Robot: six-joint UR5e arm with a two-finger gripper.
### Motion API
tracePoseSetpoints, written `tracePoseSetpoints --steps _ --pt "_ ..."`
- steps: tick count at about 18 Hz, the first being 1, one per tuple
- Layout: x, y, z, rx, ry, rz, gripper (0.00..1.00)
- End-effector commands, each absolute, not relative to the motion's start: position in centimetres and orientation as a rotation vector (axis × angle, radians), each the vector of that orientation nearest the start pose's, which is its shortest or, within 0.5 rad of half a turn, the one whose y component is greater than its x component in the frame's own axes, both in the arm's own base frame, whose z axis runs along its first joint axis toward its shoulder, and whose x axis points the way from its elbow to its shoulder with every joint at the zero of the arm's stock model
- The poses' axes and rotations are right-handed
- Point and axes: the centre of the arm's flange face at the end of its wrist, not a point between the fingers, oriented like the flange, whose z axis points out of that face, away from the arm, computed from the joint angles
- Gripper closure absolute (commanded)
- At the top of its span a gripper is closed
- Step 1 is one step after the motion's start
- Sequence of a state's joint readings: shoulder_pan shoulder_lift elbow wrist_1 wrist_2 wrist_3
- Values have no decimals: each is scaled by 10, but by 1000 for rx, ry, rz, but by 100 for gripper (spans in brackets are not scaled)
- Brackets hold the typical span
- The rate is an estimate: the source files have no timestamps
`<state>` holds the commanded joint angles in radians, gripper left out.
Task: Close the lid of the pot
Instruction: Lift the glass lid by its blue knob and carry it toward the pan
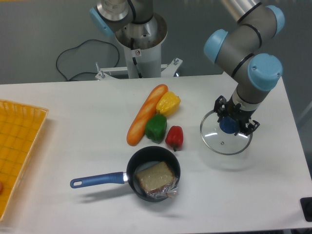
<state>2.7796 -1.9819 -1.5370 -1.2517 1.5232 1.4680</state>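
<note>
The task is at an early stage: the lid (225, 135) has been gripped but is not yet on the pot (153, 180). The gripper (234, 123) comes down from above with its fingers clamped on the lid's blue knob, at the right side of the white table (73, 126). A faint shadow beneath suggests the lid is raised a little, though this is hard to tell. Carrying it left and forward, centring it over the rim and lowering it remains to be done.

The lid is clear glass with a thin silver rim. The pot, a small dark saucepan, stands open near the front edge, its blue handle (97, 179) pointing left, with a wrapped sandwich (156, 179) inside. A baguette (146, 114) and yellow (168, 103), green (156, 127) and red (174, 137) peppers lie between pot and arm base; an orange tray (19, 146) sits far left.
</note>
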Motion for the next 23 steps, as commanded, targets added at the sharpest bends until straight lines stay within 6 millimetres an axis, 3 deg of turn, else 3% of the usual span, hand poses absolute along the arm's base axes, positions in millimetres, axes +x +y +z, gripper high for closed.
tracePoseSetpoints --steps 11,20,23 --pt "-530 354 314 -3081 357 -82 66" --pt "-492 366 323 -3083 169 -95 66" --pt "-476 367 337 -3017 72 -114 66"
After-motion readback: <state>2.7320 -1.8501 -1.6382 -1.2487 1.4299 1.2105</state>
